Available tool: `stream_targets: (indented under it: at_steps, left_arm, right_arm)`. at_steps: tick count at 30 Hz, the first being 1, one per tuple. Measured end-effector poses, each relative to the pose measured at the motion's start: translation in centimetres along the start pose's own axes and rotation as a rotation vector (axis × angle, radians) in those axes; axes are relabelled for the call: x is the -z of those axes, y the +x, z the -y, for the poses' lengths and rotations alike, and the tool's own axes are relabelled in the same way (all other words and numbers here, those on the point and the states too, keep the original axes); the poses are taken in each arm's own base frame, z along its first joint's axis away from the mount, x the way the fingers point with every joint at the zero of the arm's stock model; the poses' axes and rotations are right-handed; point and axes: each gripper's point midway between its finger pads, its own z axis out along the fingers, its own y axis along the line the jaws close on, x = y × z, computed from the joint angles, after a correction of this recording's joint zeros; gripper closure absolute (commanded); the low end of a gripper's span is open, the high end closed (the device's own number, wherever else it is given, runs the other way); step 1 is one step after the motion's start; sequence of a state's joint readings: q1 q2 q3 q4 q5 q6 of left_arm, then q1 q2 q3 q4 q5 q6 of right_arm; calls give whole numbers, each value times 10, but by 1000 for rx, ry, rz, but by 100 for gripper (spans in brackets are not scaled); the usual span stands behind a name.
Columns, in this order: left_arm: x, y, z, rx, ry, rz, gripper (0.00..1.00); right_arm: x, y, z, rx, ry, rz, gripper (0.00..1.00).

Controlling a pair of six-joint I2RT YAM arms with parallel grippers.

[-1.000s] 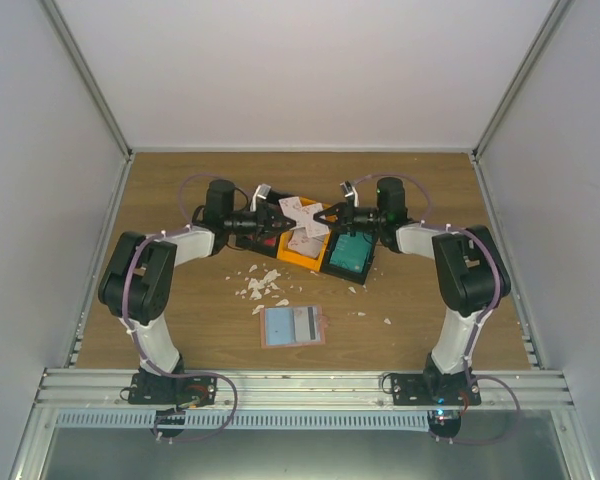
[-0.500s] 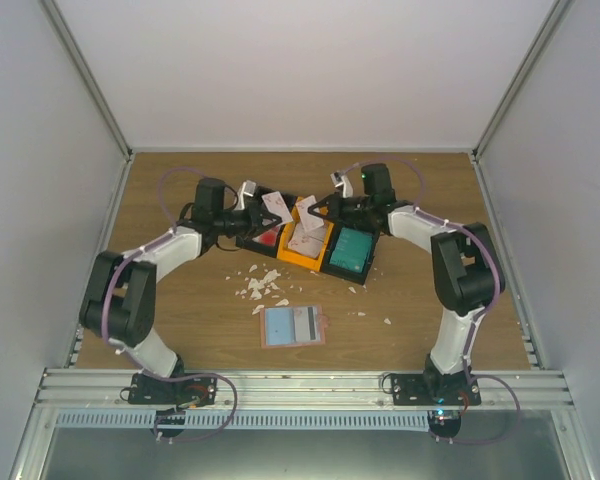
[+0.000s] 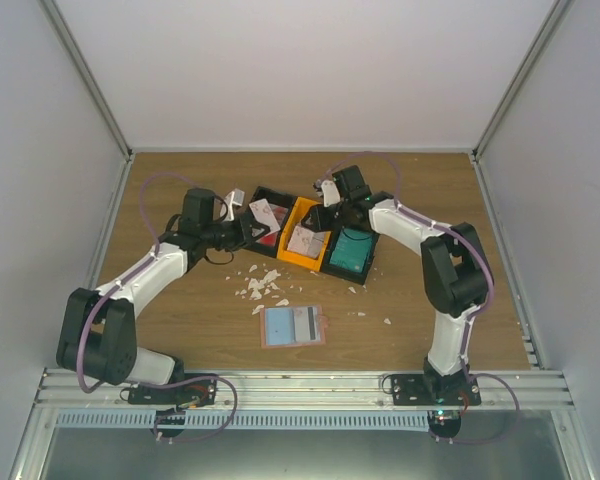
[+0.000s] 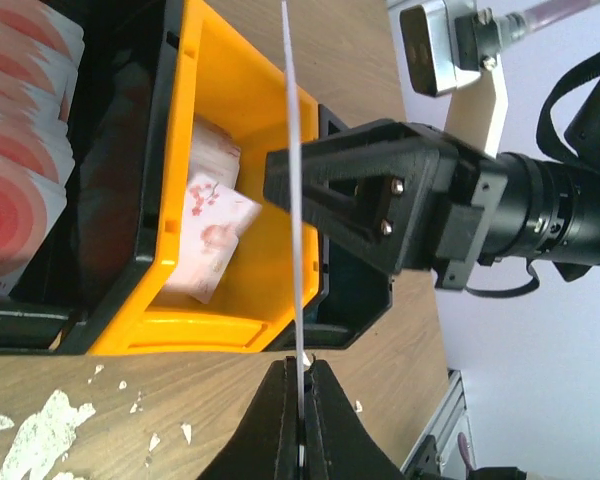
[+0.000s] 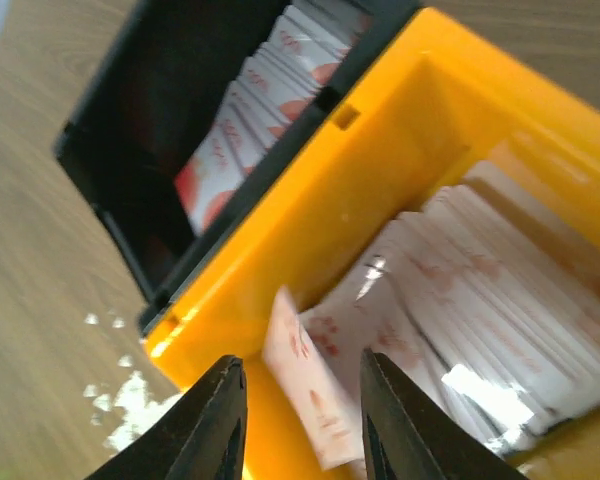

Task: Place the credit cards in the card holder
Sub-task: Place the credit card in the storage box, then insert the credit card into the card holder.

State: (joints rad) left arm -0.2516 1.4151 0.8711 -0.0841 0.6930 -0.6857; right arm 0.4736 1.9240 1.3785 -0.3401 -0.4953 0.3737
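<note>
Desk: brown wood-grain top (image 3: 180, 305), running wall to wall.
Back wall: plain white panel (image 3: 300, 70) along the desk's far edge.
Side walls: white panels, left (image 3: 30, 200) and right (image 3: 580, 200), joined to the back by aluminium posts (image 3: 87, 75) at the far corners.
Near edge: aluminium rail (image 3: 300, 383), with a slotted strip (image 3: 300, 420) below.
Light: even, diffuse.

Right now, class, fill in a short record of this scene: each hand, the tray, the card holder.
left hand: shut on a credit card, beside the tray
right hand: open, over the orange compartment, one card standing between its fingers
tray: three compartments, cards inside
card holder: flat on the table, apart from both hands
</note>
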Motion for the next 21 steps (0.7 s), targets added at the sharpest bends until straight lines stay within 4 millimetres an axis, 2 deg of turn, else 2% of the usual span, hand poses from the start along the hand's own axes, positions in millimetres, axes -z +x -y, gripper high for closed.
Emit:
stream_targets:
  at_steps: [5,10,13,15,18,21]
  left_arm:
    - [6,7,1,-4,-3,-1,100]
    - [10,12,2,-9,0,0,100]
    - [11,18,4,-18,7,-7,100]
    - [12,24,9,-33,23,-13,100]
    - [15,36,25,-74,88,-33,100]
    - [18,50,48,-118,182,-67,100]
  right_arm:
    - [10,-1,18,-8,133,14,66]
    - [33,-16,9,20,180,82,64]
    - [50,-18,-13,51,132,124,55]
    - [63,-11,-33,69,58,145,47]
    - [87,4,-63,79,-80,181,39]
    - [110,15,-93,92,-226,223,36]
